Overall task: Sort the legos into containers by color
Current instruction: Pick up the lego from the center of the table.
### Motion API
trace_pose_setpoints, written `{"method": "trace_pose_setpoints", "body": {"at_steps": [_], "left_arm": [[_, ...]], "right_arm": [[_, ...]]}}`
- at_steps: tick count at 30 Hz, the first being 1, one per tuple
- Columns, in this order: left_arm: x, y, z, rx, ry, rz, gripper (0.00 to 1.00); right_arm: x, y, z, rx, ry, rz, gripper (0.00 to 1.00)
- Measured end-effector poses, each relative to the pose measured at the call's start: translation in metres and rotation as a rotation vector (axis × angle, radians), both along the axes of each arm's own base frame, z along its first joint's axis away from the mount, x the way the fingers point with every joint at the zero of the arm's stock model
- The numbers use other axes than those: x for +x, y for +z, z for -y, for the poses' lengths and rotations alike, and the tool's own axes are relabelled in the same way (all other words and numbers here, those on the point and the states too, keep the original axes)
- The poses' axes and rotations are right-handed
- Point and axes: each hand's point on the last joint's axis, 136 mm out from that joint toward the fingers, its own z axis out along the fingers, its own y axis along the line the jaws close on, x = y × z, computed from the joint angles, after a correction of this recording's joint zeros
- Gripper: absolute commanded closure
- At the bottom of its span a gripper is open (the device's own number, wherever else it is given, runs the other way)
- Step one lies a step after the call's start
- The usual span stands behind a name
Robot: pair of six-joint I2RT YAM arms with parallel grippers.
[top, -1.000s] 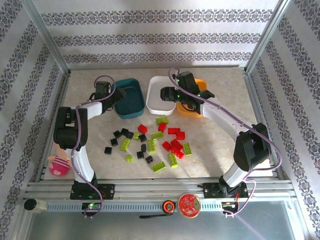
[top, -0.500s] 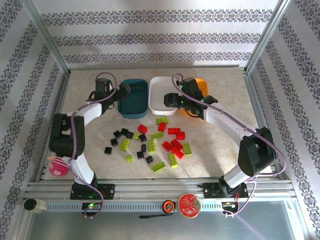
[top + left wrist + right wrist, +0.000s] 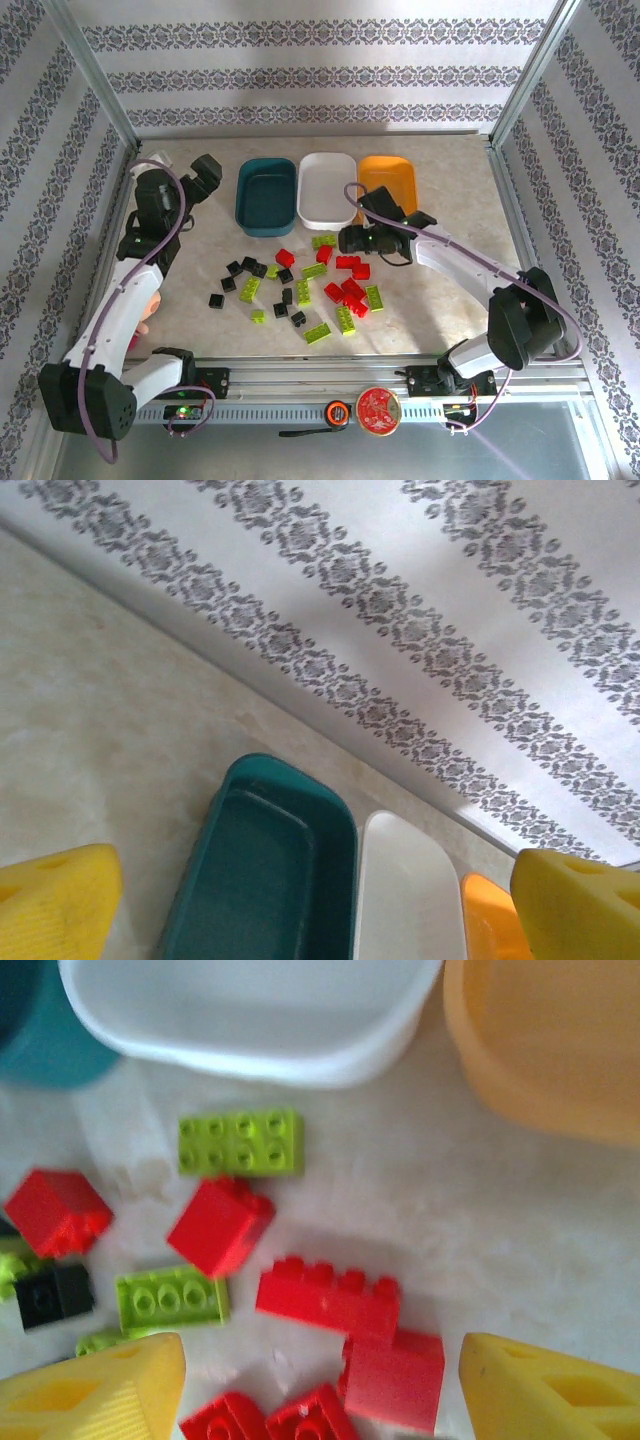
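Nothing sorted yet: your three trays [image 3: 327, 219] look empty, legos [image 3: 300, 285] all loose on the bench [image 3: 450, 210]. Your left hand [image 3: 205, 173] wide, empty; right hand [image 3: 345, 240] half-open over red bricks [image 3: 350, 263].

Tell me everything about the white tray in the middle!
The white tray is a shallow, smooth plastic-looking dish, a rectangle with rounded corners and a raised rim. It sits flat on the beige table near the back, between the dark teal tray and the orange tray, so close that touching cannot be ruled out. It looks empty. A lime green brick lies just in front, not touching it.
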Motion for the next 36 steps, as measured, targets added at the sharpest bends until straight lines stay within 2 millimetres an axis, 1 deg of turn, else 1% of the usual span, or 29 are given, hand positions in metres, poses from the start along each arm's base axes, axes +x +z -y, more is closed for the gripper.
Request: {"method": "trace_pose_setpoints", "body": {"at_steps": [3,6,8,10,12,13,17,21,24,26,27,29,31,33,34,36], "left_arm": [[-0.008,0.007,-0.003,-0.027,0.010,-0.023,0.01],[-0.021,0.008,0.004,-0.073,-0.036,0.003,0.01],[-0.032,0.002,0.010,-0.098,-0.079,0.035,0.01],[-0.041,-0.011,0.014,-0.113,-0.111,0.038,0.01],[-0.044,-0.018,0.018,-0.122,-0.134,0.024,0.01],[-0.044,-0.018,0.019,-0.125,-0.145,0.022,0.01],[-0.047,-0.014,0.023,-0.131,-0.168,0.032,0.01],[-0.051,-0.005,0.026,-0.100,-0.203,0.028,0.01],[-0.044,0.007,0.025,-0.070,-0.206,-0.023,0.01],[-0.038,0.008,0.023,-0.061,-0.202,-0.059,0.01],[-0.035,0.005,0.023,-0.062,-0.204,-0.076,0.01],[-0.034,-0.007,0.026,-0.071,-0.221,-0.118,0.01],[-0.036,-0.022,0.031,-0.084,-0.251,-0.152,0.01],[-0.040,-0.033,0.034,-0.095,-0.270,-0.176,0.01],[-0.042,-0.038,0.035,-0.098,-0.275,-0.185,0.01],[-0.043,-0.040,0.036,-0.098,-0.278,-0.189,0.01]], "right_arm": [[-0.022,-0.013,0.003,-0.031,0.016,-0.058,0.27],[-0.036,-0.022,0.004,-0.056,0.029,-0.095,0.27],[-0.041,-0.026,0.006,-0.066,0.024,-0.112,0.28],[-0.044,-0.029,0.007,-0.071,0.019,-0.124,0.28],[-0.045,-0.033,0.008,-0.076,0.010,-0.132,0.28],[-0.044,-0.036,0.008,-0.080,0.003,-0.135,0.29],[-0.039,-0.050,0.007,-0.100,-0.015,-0.152,0.30],[-0.034,-0.066,0.006,-0.119,-0.028,-0.173,0.32],[-0.032,-0.076,0.007,-0.138,-0.040,-0.186,0.34],[-0.031,-0.081,0.008,-0.149,-0.047,-0.189,0.35],[-0.031,-0.082,0.009,-0.155,-0.050,-0.190,0.36],[-0.029,-0.086,0.010,-0.163,-0.056,-0.192,0.39],[-0.026,-0.089,0.011,-0.165,-0.064,-0.191,0.41],[-0.023,-0.090,0.012,-0.164,-0.070,-0.186,0.46],[-0.021,-0.091,0.013,-0.163,-0.072,-0.184,0.50],[-0.019,-0.091,0.013,-0.160,-0.074,-0.177,0.54]]}}
